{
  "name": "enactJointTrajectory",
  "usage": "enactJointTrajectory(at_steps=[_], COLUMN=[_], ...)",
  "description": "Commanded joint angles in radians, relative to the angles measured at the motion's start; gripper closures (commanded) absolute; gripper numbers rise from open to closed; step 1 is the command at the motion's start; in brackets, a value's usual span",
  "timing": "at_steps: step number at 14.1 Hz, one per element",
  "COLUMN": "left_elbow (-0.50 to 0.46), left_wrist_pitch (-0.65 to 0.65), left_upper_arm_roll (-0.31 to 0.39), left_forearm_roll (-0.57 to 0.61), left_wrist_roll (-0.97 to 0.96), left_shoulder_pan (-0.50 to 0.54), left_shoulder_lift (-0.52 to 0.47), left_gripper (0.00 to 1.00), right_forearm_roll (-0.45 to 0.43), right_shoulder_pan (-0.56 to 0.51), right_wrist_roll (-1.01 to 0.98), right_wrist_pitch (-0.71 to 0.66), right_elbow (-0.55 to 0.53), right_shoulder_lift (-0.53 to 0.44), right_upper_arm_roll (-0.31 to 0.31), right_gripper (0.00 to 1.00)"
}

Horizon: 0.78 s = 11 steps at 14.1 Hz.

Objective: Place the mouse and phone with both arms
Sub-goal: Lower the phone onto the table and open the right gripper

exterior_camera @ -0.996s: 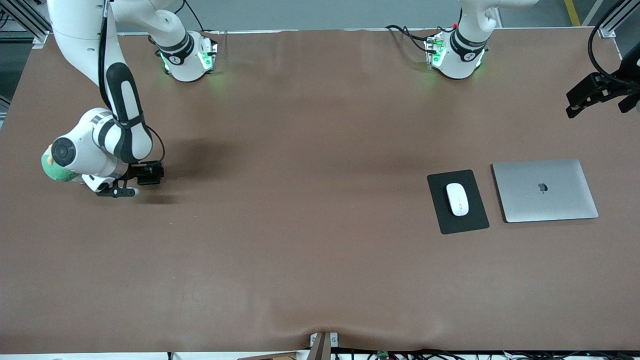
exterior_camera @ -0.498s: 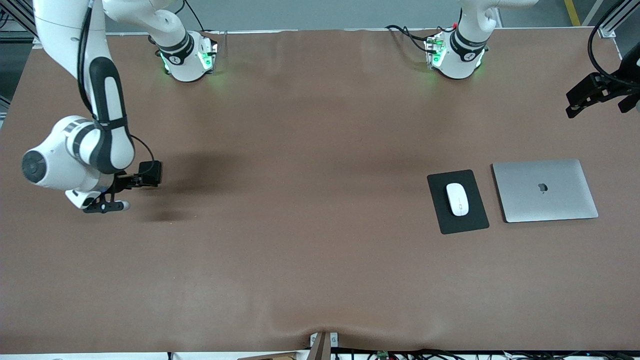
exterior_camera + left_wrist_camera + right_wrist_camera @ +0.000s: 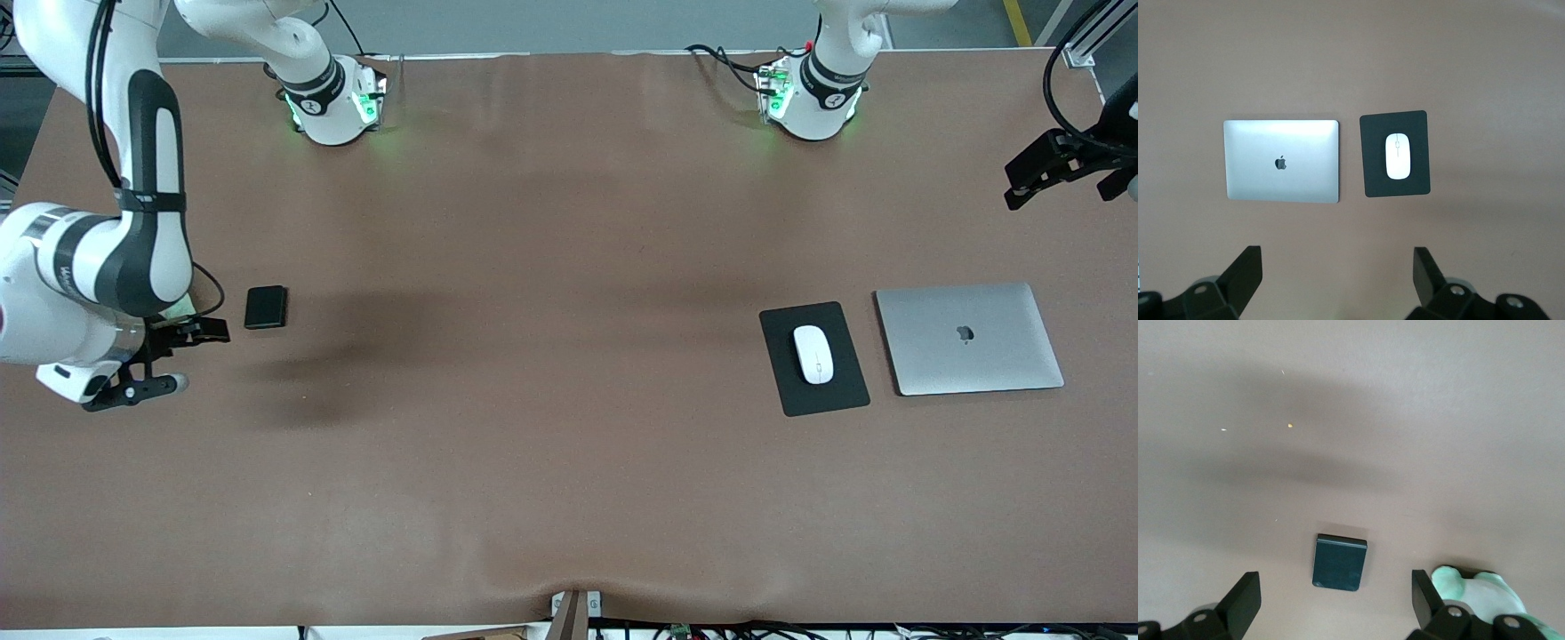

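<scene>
Across the brown surface (image 3: 551, 444) a broad bare stretch runs between the laptop and the phone, with more bare room from there to the edge nearest the front camera. Toward the left arm's end lies the closed silver laptop (image 3: 969, 339), and just beside it, on the side toward the right arm's end, sits the black mouse pad (image 3: 789, 391). The white mouse (image 3: 813, 354) rests on that pad, near its middle. Well apart from the laptop, toward the right arm's end, the small black phone (image 3: 266, 307) lies flat on the surface, alone.

The left pincer (image 3: 1062, 169) hangs high over the surface edge past the laptop, jaws spread wide and empty; this arm waits. The right pincer (image 3: 164, 356) hovers just beside the phone, toward the right arm's end of it, jaws spread wide, gripping nothing and clear of the phone.

Half a second ago the right pincer stood right at the phone; now it has drawn off toward the surface's end, leaving the phone in full view.
</scene>
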Motion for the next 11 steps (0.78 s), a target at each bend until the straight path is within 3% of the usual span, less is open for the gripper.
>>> enactJointTrajectory(at_steps=[1, 3, 8, 9, 11], left_elbow=[0.001, 0.000, -0.002, -0.002, -0.003], left_wrist_pitch=[-0.009, -0.009, -0.009, -0.009, -0.009], left_upper_arm_roll=[0.000, 0.000, -0.002, -0.002, -0.002], left_forearm_roll=[-0.015, -0.015, -0.015, -0.015, -0.015], left_wrist_roll=[0.020, 0.018, 0.018, 0.018, 0.018], left_shoulder_pan=[0.001, 0.001, 0.000, -0.002, -0.006], left_shoulder_lift=[-0.004, -0.004, -0.001, -0.001, -0.001], left_gripper=[0.00, 0.00, 0.00, 0.00, 0.00], right_forearm_roll=[-0.084, -0.196, -0.190, -0.181, -0.044], right_shoulder_pan=[-0.032, -0.051, -0.089, -0.110, -0.246], right_wrist_roll=[-0.009, -0.016, -0.013, -0.016, -0.027], right_wrist_pitch=[-0.053, -0.053, -0.114, -0.179, -0.268], right_elbow=[0.103, 0.134, 0.178, 0.233, 0.273], right_shoulder_lift=[0.003, -0.005, -0.046, -0.043, -0.066], right_upper_arm_roll=[0.037, 0.081, 0.086, 0.095, 0.217], right_gripper=[0.00, 0.00, 0.00, 0.00, 0.00])
